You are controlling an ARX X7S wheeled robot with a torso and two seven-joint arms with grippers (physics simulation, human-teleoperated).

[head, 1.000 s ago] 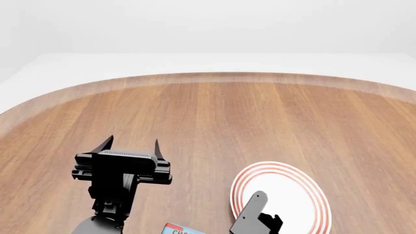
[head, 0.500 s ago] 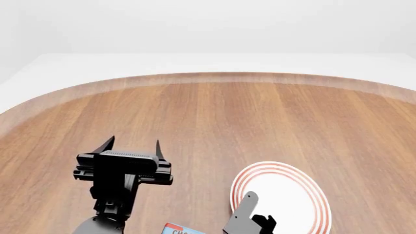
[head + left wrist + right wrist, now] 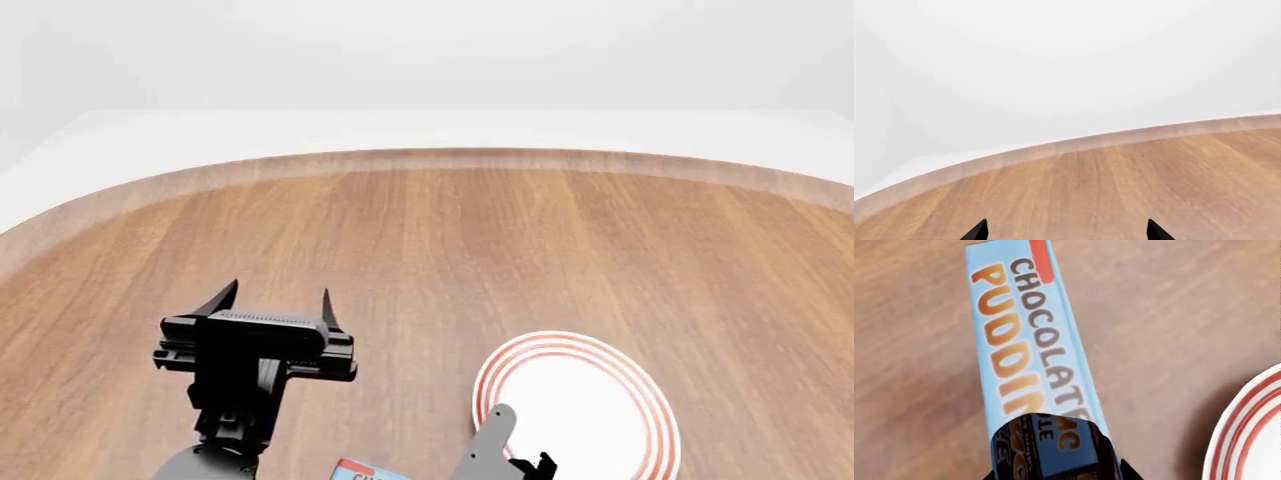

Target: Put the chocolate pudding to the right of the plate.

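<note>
1. Only the right wrist view shows the chocolate pudding (image 3: 1029, 345) properly: a light blue top with a red end, lying flat on the wooden counter (image 3: 1154, 305), the lettering readable along its length.
2. In the head view just one corner of the chocolate pudding (image 3: 358, 470) shows, cut off by the picture's lower edge, to the left of the plate (image 3: 587, 400).
3. The plate is bare white inside its red rings. Its rim (image 3: 1247, 435) shows in the right wrist view, near the carton but apart from it.
4. The left gripper (image 3: 271, 302) hovers released over the counter, well left of the plate; the left wrist view shows only its two fingertips (image 3: 977, 231) spread wide.
5. The right gripper (image 3: 501, 455) is mostly cut off. A dark glossy finger (image 3: 1054, 450) overlaps the carton's end, but I cannot tell whether the gripper is clenched.
</note>
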